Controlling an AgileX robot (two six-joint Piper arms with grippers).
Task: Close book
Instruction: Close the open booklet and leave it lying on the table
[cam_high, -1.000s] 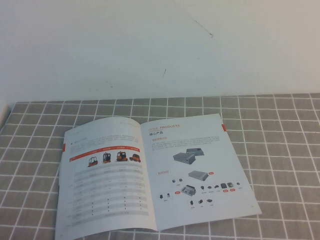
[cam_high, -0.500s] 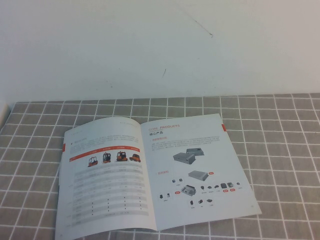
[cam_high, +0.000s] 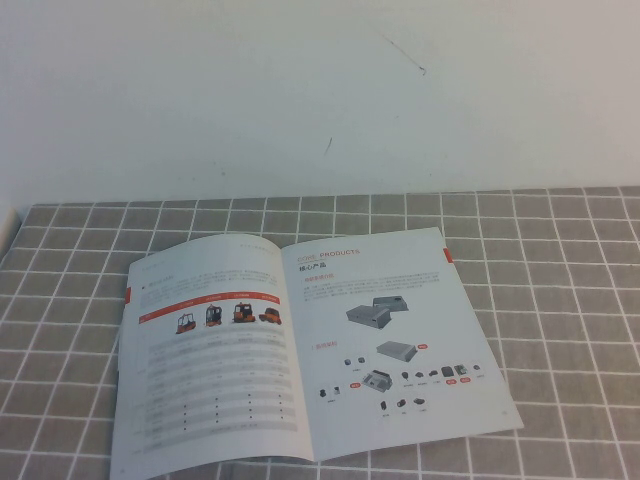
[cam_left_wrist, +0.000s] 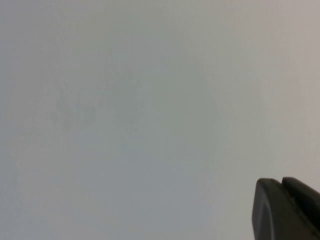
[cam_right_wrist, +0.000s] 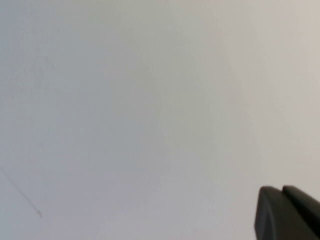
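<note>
Both left tool (cam_left_wrist: 287, 212) and right tool (cam_right_wrist: 287, 214) toward white wall (cam_left_wrist: 125, 100), state unclear; book (cam_high: 300, 345) open on cloth (cam_high: 560, 300).

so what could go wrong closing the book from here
1. The book lies open and flat on the checked cloth. A page edge may be hard to catch, so the cloth could get pinched or the page creased.
2. Pushed sideways, the book may slide rather than fold.
3. The left gripper and right gripper show only against a blank pale surface, outside the high view, so the approach likely starts blind.
</note>
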